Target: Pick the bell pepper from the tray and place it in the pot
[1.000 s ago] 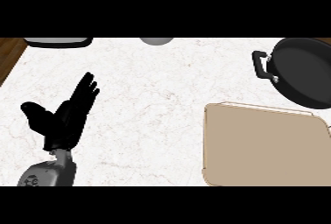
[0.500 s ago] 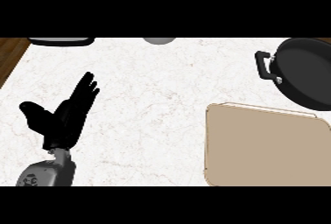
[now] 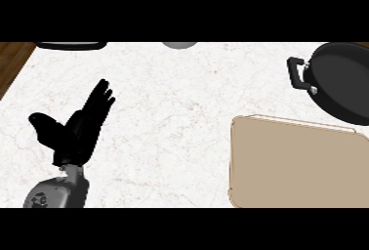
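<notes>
Counter (image 3: 180,97) of white marble with faint veins, filling most of the head view. Left hand (image 3: 75,129) down at the near left, black, released and grasping nothing: fingers straight and close together, pointing far and a bit right, thumb splayed out to the left. Over bare marble, well apart from everything else. Grey forearm (image 3: 57,193) coming in below it from the near edge.

Tray (image 3: 299,163) over at the near right, tan, rounded corners, thin raised rim, cut off by the right and near edges. Only plain tan surface on the part that shows. Pot (image 3: 346,80) just beyond it at the far right, black and wide, partly out of view, with a looped handle (image 3: 297,73) sticking out on its left side. Close to the tray's far edge, can't tell if touching.

Bell pepper: can't spot it on the visible tray or in the visible part of the pot, so can't say where it is.

Along the far edge, just slivers: dark rounded thing (image 3: 70,45) at the far left, small grey round thing (image 3: 180,44) near the middle. Too cut off to name. Strip of brown wood (image 3: 13,61) past the counter's left edge.
</notes>
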`<control>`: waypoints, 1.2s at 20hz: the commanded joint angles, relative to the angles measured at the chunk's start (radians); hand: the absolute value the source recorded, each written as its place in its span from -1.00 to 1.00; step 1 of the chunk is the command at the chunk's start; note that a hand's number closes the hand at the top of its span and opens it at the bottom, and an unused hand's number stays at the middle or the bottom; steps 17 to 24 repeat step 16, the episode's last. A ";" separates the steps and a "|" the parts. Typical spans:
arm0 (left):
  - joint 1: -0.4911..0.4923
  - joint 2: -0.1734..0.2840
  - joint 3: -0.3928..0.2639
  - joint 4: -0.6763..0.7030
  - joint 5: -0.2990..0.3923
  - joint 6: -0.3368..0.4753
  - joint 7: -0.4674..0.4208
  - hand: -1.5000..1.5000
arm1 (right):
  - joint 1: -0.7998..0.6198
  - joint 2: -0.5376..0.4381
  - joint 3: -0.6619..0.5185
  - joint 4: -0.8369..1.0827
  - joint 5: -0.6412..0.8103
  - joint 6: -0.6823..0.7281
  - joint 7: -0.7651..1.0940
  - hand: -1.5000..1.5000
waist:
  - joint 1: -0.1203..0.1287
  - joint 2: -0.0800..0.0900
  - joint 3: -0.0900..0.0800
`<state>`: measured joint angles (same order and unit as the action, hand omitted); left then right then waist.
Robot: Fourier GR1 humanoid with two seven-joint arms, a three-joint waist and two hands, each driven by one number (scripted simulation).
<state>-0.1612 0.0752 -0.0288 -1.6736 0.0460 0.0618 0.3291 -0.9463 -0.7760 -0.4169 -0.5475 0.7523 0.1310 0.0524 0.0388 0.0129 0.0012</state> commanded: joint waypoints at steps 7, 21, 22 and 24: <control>0.032 0.014 0.016 -0.030 0.015 -0.014 0.002 0.00 | -0.056 0.002 -0.178 0.190 -0.168 -0.024 -0.083 -1.00 | 0.004 0.002 0.002; 0.018 0.003 0.008 -0.033 0.008 -0.003 0.029 0.00 | -0.036 -0.059 -0.333 0.177 -0.287 -0.260 -0.204 -1.00 | -0.007 -0.001 0.001; 0.018 0.003 0.008 -0.033 0.008 -0.003 0.029 0.00 | -0.036 -0.059 -0.333 0.177 -0.287 -0.260 -0.204 -1.00 | -0.007 -0.001 0.001; 0.018 0.003 0.008 -0.033 0.008 -0.003 0.029 0.00 | -0.036 -0.059 -0.333 0.177 -0.287 -0.260 -0.204 -1.00 | -0.007 -0.001 0.001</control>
